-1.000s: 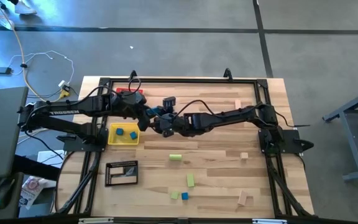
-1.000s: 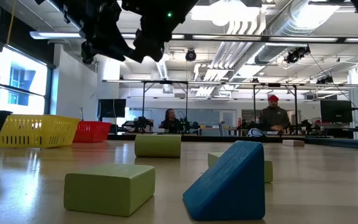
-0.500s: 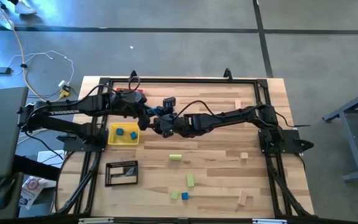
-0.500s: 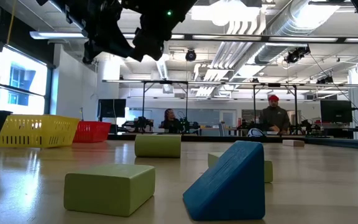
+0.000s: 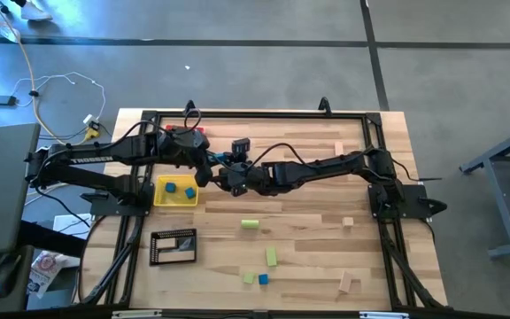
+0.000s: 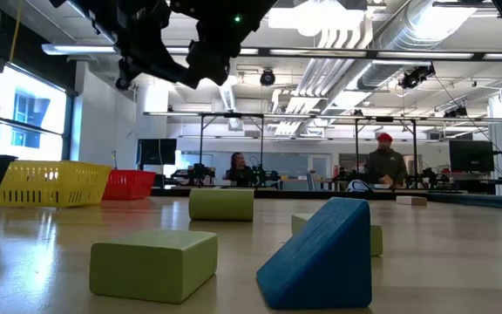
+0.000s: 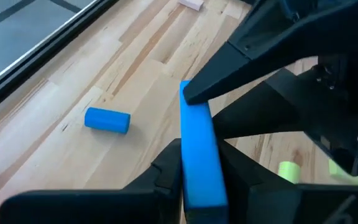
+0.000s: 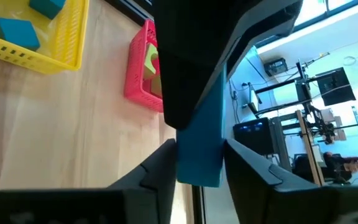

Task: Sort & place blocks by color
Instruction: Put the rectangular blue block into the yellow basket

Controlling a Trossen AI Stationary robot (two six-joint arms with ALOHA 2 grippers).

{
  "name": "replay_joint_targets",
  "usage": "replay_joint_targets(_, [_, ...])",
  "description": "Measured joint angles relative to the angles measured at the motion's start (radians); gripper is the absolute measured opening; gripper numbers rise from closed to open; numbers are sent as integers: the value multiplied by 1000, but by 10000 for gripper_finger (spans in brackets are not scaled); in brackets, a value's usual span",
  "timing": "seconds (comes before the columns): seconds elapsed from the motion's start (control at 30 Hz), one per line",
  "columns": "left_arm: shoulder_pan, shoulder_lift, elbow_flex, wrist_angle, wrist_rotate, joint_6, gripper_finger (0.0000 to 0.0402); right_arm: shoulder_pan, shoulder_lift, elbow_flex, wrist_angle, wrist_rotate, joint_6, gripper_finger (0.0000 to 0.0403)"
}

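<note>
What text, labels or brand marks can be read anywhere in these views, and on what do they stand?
White lettering runs along the left arm's upper link in the high view, and it reads "TROSSEN".
Printed packaging lies on the floor beside the table; its text is blurred.
No other readable text appears in any view.

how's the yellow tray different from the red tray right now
The yellow tray holds blue blocks; the red tray shows a green block. In the high view the yellow tray lies clear of the arms, while the red tray is mostly hidden under the left arm. Both are mesh baskets on the table's left side.
</note>
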Motion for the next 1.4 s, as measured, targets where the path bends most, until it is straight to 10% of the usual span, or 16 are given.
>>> replay_joint_targets(0.9, [-177,-37,-1,-626,-142,-168,46,-1,-2,2,-106,112,206,158])
replay_joint_targets(1.4, [-381,-44,-95,-630,-156,-341,45,-2,-28,1,-346,434,325,158])
